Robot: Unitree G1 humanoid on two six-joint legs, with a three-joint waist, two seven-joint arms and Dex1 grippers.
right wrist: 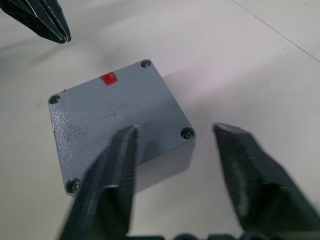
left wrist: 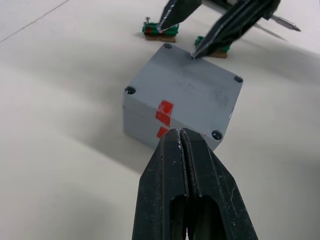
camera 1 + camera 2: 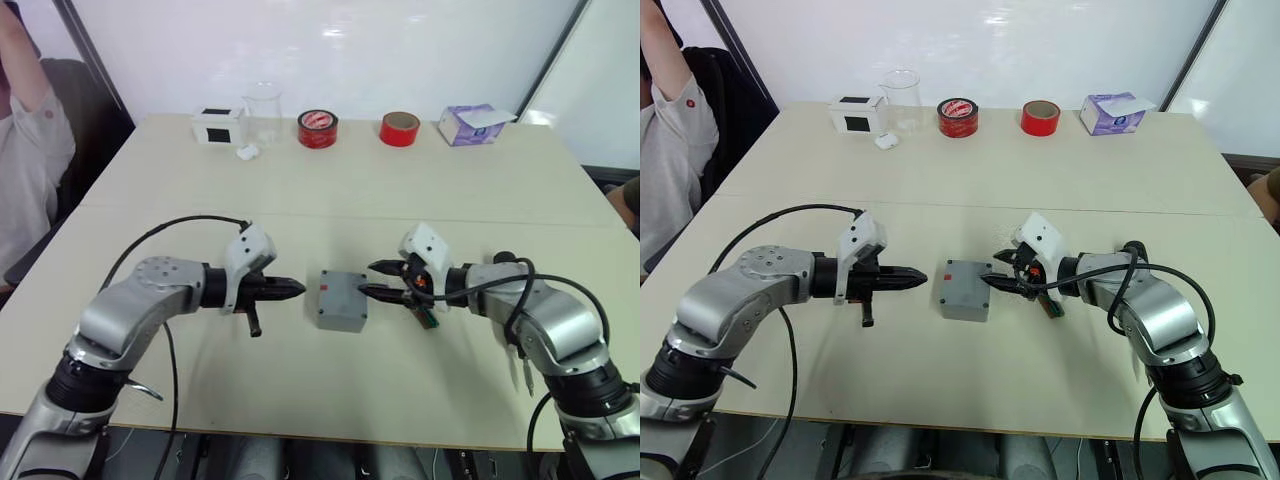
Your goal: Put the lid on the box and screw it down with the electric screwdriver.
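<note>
The grey box (image 3: 340, 317) stands in the middle of the table with the lid (image 3: 343, 289) seated on it. Screw heads show in the lid's corners, and red marks run over its left edge (image 2: 163, 116). My left gripper (image 3: 298, 289) is shut and empty, pointing at the box's left side a short way off. My right gripper (image 3: 368, 278) is open at the box's right side, with one fingertip (image 2: 195, 54) on the lid's edge and the other past the corner. A thin metal bit (image 2: 286, 23) pokes out behind the right gripper; the rest of the electric screwdriver is hidden, but for the black end of its handle above my right arm.
Small green circuit boards (image 2: 161, 32) lie just right of the box, under my right gripper. Along the far edge stand a white box with a black square (image 3: 217, 126), a clear beaker (image 3: 262, 112), two red tape rolls (image 3: 317, 129) and a purple tissue box (image 3: 468, 125). A person (image 3: 25, 150) sits at the left.
</note>
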